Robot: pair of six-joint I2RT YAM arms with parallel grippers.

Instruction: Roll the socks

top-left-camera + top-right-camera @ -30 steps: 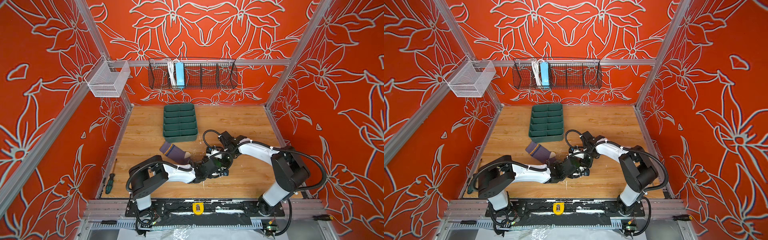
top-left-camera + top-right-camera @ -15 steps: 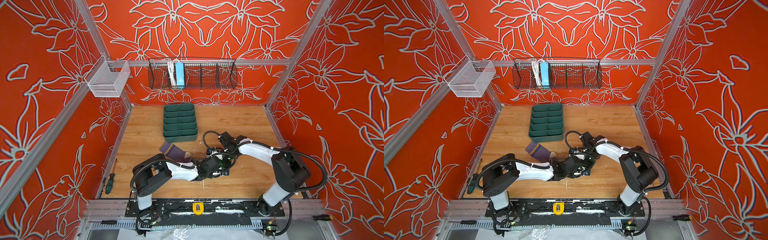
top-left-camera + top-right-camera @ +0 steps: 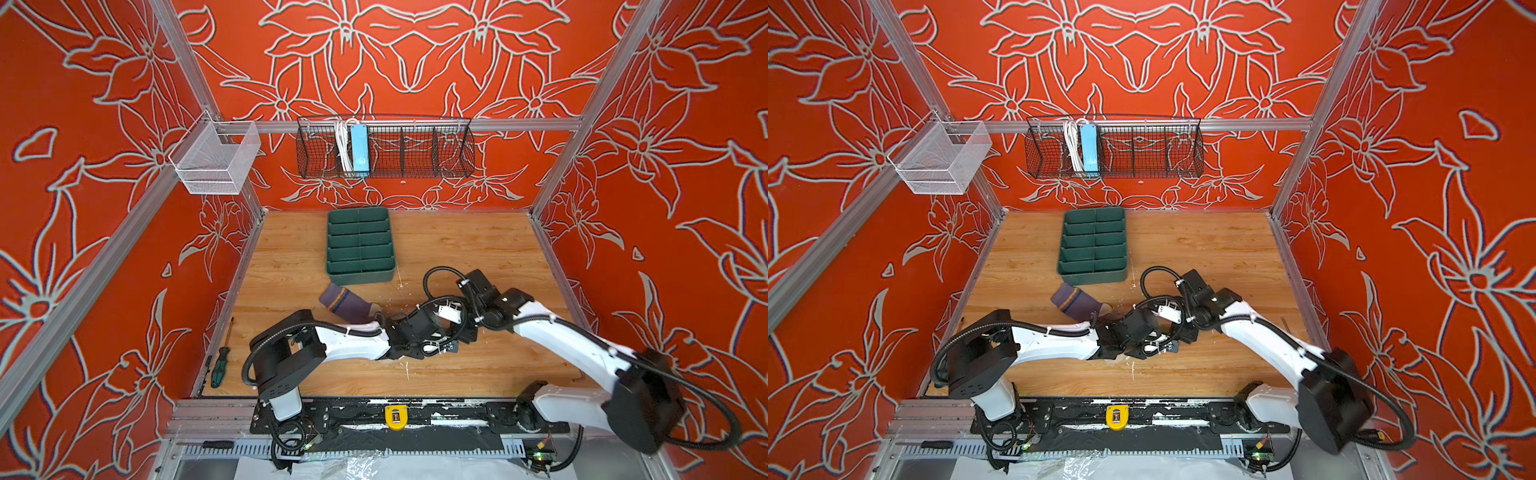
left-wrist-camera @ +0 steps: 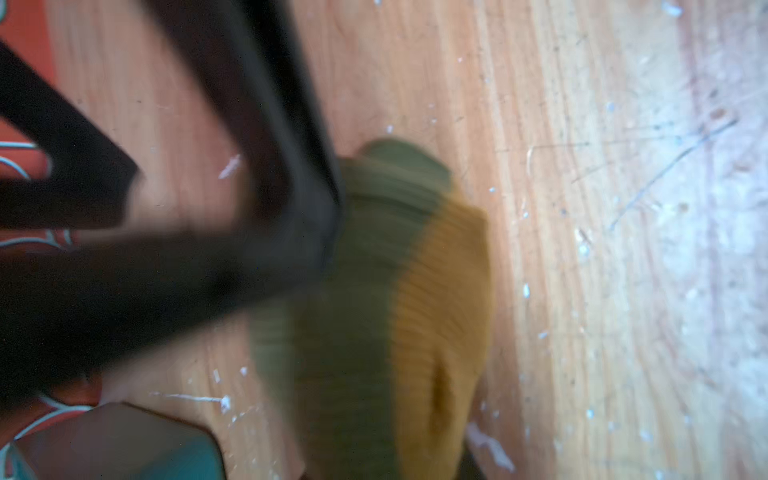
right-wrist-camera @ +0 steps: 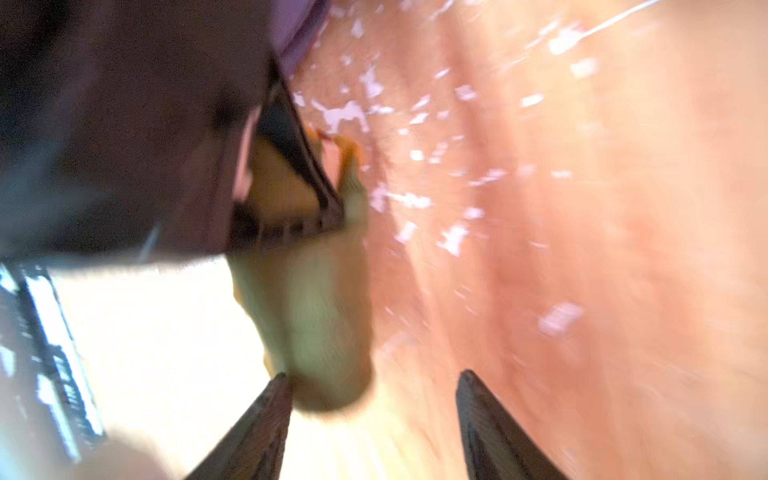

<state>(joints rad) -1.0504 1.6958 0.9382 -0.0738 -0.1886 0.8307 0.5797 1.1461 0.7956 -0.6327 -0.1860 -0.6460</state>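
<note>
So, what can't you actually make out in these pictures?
Olive-green sock: hidden beneath the left arm and right arm in both top views; blurred in both wrist views.
Purple sock: one end covered by the left arm in both top views.
Blue item in the wire basket: too small to identify in both top views.

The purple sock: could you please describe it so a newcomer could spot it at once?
On the wooden tabletop, find the dark green divided tray near the back wall. The purple sock lies in front of its near left corner. Its yellow-striped cuff sets it apart from the olive-and-mustard sock.
</note>
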